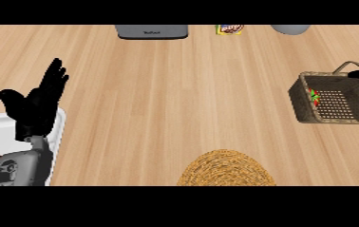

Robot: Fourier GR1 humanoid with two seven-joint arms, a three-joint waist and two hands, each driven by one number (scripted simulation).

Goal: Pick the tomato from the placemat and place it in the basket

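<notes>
Resting at left edge: left hand (38, 100), fingers straight, upright, holding nothing | lying in basket (324, 99) at right edge: tomato (315, 97), red and green showing | sitting bare at lower centre: woven placemat (226, 169) | right hand: hardly showing, state unclear.

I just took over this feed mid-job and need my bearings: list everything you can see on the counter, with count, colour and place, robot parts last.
Light wooden counter: one, fills the view.
Round woven straw placemat: one, golden tan, bottom centre, nothing visible on it.
Dark brown wicker basket: one, right edge, a small red-and-green item inside.
Grey box-shaped appliance: one, top edge, left of centre, cut off.
Small yellow packet: one, top edge, centre-right.
Grey rounded object: one, top right, mostly cut off.
White object: one, left edge, under the forearm.
Left hand: black, open, resting at left edge, fingers up.
Right hand: black sliver only, by basket handle.
</notes>
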